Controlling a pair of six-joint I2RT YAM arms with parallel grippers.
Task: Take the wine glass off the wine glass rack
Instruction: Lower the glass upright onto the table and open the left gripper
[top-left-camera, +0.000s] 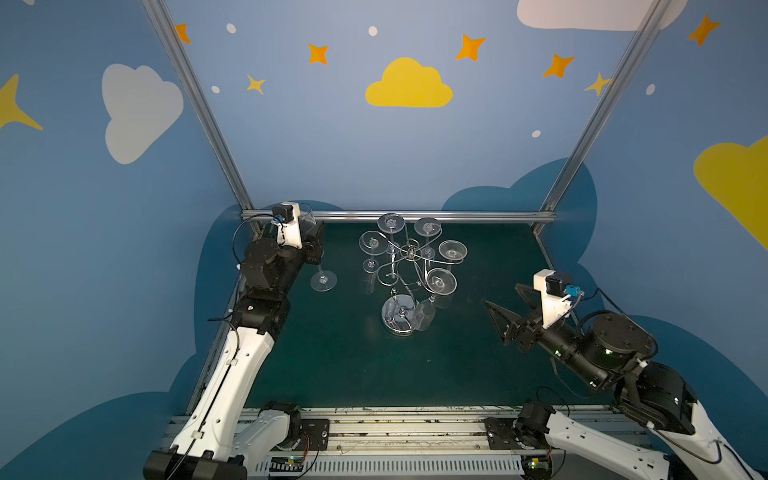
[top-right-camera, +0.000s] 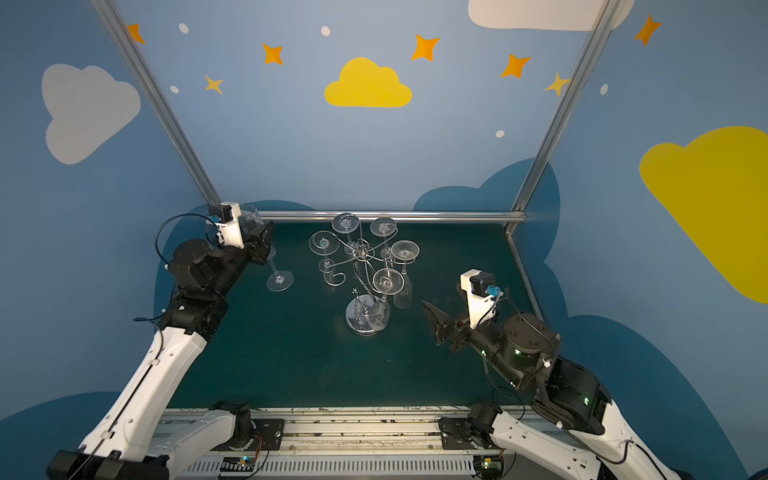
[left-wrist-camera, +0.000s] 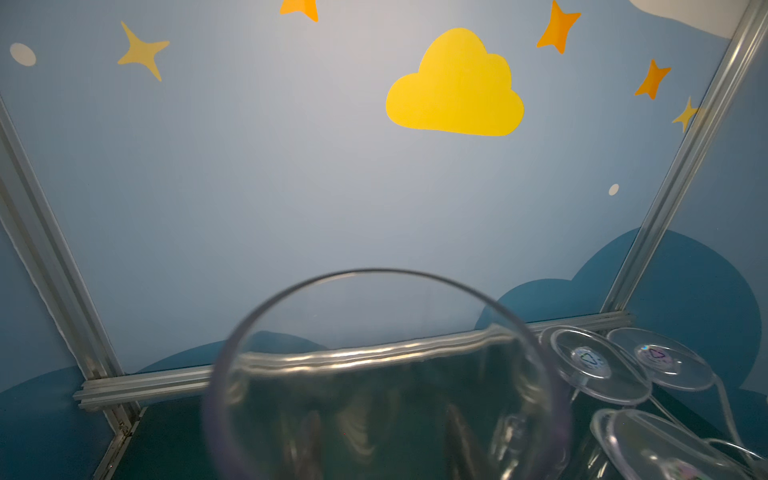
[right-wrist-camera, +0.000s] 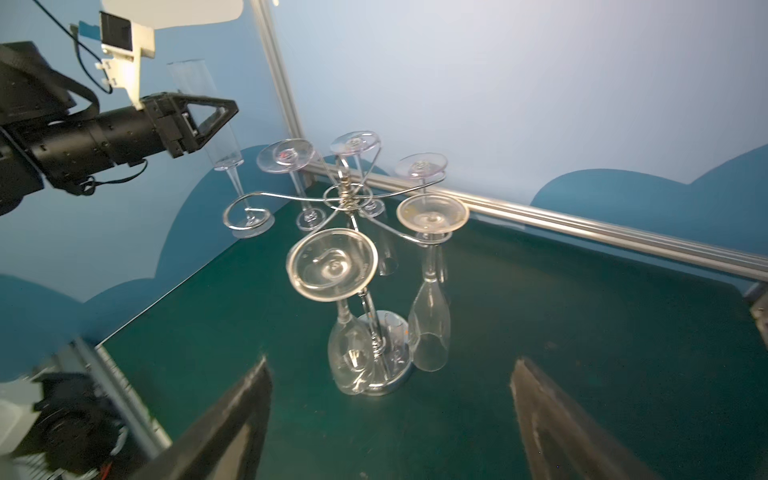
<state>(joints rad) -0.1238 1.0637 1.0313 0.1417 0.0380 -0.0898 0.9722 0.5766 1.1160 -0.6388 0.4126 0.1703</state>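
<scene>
The wine glass rack (top-left-camera: 409, 252) (top-right-camera: 364, 252) (right-wrist-camera: 347, 195) is a silver wire stand on a round shiny base (top-left-camera: 395, 328), in the middle of the green mat. Several clear glasses hang upside down from its scroll arms; one scroll arm (right-wrist-camera: 247, 216) is bare. Left of the rack, my left gripper (top-left-camera: 315, 245) (top-right-camera: 266, 241) (right-wrist-camera: 214, 118) is shut on a wine glass (top-left-camera: 323, 282) (top-right-camera: 280, 281) (left-wrist-camera: 374, 272) held bowl up and slightly tilted. Its foot is well above the mat. My right gripper (top-left-camera: 501, 295) (top-right-camera: 440, 297) (right-wrist-camera: 392, 374) is open, right of the rack, holding nothing.
An aluminium rail (top-left-camera: 478, 216) and two slanted posts (top-left-camera: 199, 104) border the mat at the back. Blue walls close in the back and both sides. The arm bases sit on a metal rail (top-left-camera: 395, 428) at the front edge.
</scene>
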